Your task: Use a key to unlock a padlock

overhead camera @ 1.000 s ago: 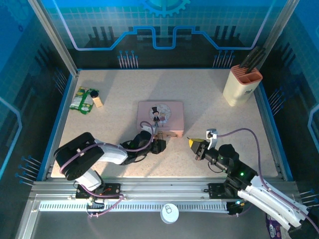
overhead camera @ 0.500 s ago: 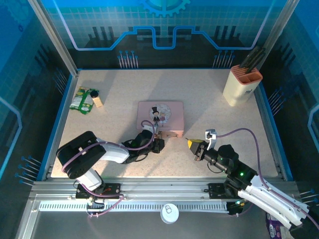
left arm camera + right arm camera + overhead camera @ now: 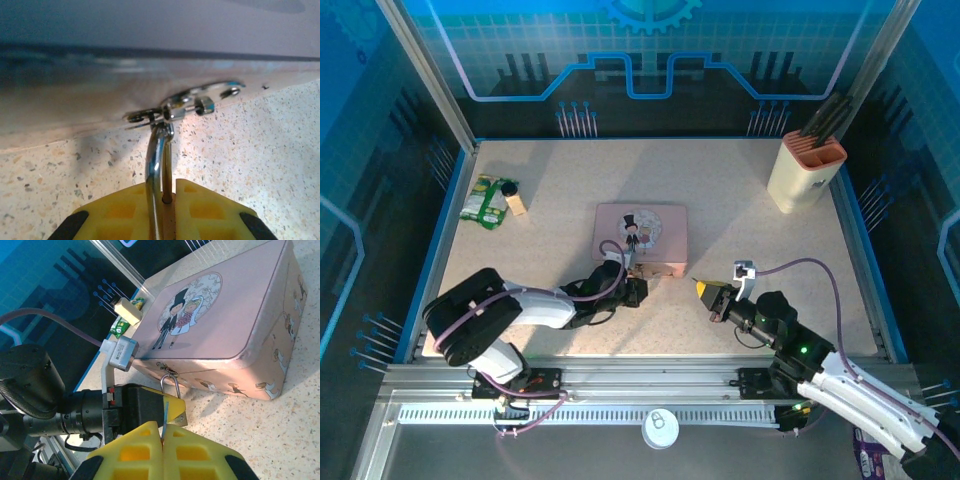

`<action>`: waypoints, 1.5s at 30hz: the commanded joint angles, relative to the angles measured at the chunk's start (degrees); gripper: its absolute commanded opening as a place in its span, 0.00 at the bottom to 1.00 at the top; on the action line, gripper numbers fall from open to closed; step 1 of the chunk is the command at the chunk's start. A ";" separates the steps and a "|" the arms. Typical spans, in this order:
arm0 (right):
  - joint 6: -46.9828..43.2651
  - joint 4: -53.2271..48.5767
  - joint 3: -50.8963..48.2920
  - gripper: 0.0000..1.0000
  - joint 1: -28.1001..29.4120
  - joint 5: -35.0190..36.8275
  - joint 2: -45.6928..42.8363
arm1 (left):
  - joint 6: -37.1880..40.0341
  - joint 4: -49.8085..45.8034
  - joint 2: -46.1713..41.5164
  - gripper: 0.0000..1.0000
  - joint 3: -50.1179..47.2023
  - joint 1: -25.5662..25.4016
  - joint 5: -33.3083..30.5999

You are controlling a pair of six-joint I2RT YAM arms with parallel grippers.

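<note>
left gripper (image 3: 167, 194) clamped on padlock (image 3: 158, 155), apparently steadying it at pink tin's (image 3: 225, 305) near wall | right gripper (image 3: 162, 434) closed, pinching key (image 3: 165, 416), likely readied for insertion

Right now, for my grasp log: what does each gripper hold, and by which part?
Left gripper: the tiny brass padlock, pinched at the base of its thin silver U-shaped shackle. Right gripper: the thin silvery metal key, only its tip protruding.

On speckled desk (image 3: 280, 435), pink tin (image 3: 235, 305) with bride-and-groom picture. At its front wall, padlock (image 3: 171, 383) shackle pinched by left gripper (image 3: 170, 401). Nearest, right gripper (image 3: 162, 430) clamped on key (image 3: 165, 415), a thin sliver.
</note>
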 commanded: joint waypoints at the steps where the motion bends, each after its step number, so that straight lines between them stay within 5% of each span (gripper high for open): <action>1: 6.08 4.26 -2.36 0.00 0.88 1.48 0.17 | -6.21 -1.56 -3.21 0.07 3.69 -0.18 2.45; 15: 16.30 14.27 -7.84 0.00 6.20 9.88 3.61 | -21.69 4.00 -0.82 0.03 8.32 -0.16 6.37; 28: 26.91 22.72 -9.29 0.00 8.99 17.74 11.26 | -34.43 16.33 4.86 0.00 9.42 -1.24 1.51; 39: 31.60 26.25 -6.66 0.00 5.82 13.18 20.29 | -41.73 25.82 9.74 0.00 9.97 -2.52 -2.10; 45: 33.97 36.85 -7.26 0.00 0.69 6.66 29.34 | -42.60 26.35 9.97 0.00 10.39 -2.71 -2.30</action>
